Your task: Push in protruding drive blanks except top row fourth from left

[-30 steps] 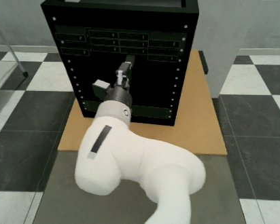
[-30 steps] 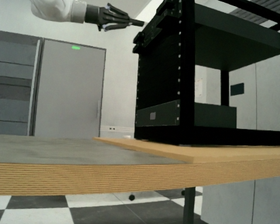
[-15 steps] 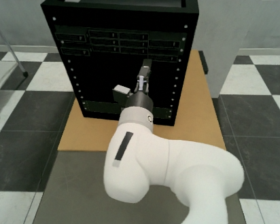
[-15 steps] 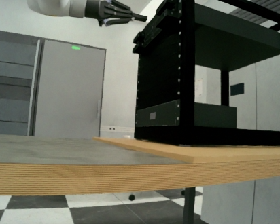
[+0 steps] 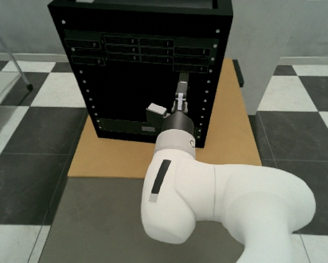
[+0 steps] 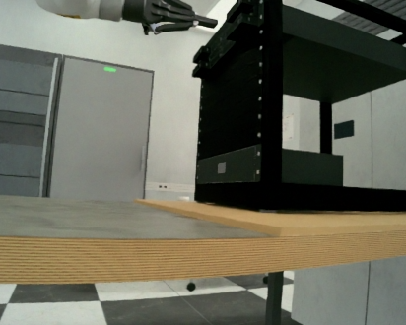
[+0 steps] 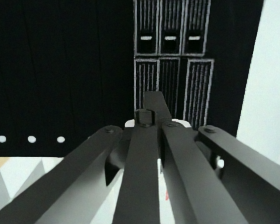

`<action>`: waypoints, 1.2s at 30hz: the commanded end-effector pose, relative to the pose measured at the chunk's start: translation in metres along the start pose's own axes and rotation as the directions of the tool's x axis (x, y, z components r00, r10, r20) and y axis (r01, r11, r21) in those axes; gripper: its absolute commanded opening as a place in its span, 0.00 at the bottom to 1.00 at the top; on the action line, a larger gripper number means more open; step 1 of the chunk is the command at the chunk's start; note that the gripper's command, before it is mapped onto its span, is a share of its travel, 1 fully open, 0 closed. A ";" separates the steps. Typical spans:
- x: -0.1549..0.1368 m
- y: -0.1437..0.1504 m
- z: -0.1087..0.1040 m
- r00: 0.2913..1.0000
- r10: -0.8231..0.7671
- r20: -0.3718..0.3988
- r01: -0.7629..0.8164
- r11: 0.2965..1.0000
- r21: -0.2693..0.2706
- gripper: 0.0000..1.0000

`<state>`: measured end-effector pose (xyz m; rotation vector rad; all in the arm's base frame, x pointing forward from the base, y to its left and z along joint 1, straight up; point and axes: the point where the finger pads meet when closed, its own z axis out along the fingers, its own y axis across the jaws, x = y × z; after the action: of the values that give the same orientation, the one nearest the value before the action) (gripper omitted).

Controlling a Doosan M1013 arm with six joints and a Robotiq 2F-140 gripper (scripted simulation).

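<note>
The black rack (image 5: pixel 132 92) (image 6: pixel 271 113) stands upright with its blanks near the top. At far left, the top blank (image 5: pixel 82 43) and bottom blank (image 5: pixel 87 60) stick out. At far right, the top blank (image 5: pixel 192 51) (image 7: pixel 199 95) and bottom blank (image 5: pixel 190 68) (image 7: pixel 146 82) stick out; the middle one (image 7: pixel 169 85) between them sits deeper. The two middle columns look even, for instance the blank (image 5: pixel 121 41). My gripper (image 5: pixel 183 76) (image 6: pixel 214 23) (image 7: pixel 152 105) is shut and empty. Its tip is in front of the bottom right blank, with a gap in the exterior view; contact is not visible.
The rack stands on a tan board (image 5: pixel 104 159) (image 6: pixel 262 224) on the grey table (image 5: pixel 96 207) (image 6: pixel 85 219). A grey cabinet (image 6: pixel 101 128) is in the background. A white cart (image 5: pixel 5 84) is at the left. The arm (image 5: pixel 180 187) reaches in from the lower right.
</note>
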<state>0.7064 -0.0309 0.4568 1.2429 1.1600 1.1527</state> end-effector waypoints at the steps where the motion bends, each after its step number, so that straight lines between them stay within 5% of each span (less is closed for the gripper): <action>1: -0.008 -0.001 -0.003 1.000 0.003 0.000 -0.003 1.000 -0.003 0.10; 16: -0.012 -0.002 -0.004 1.000 0.003 0.000 -0.003 1.000 -0.003 0.10; 25: -0.012 -0.001 0.034 1.000 0.003 0.000 -0.003 1.000 -0.003 0.10; 36: -0.012 -0.001 0.035 1.000 0.003 0.000 -0.003 1.000 -0.003 0.10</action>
<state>0.7373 -0.0455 0.4507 1.2521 1.1599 1.1541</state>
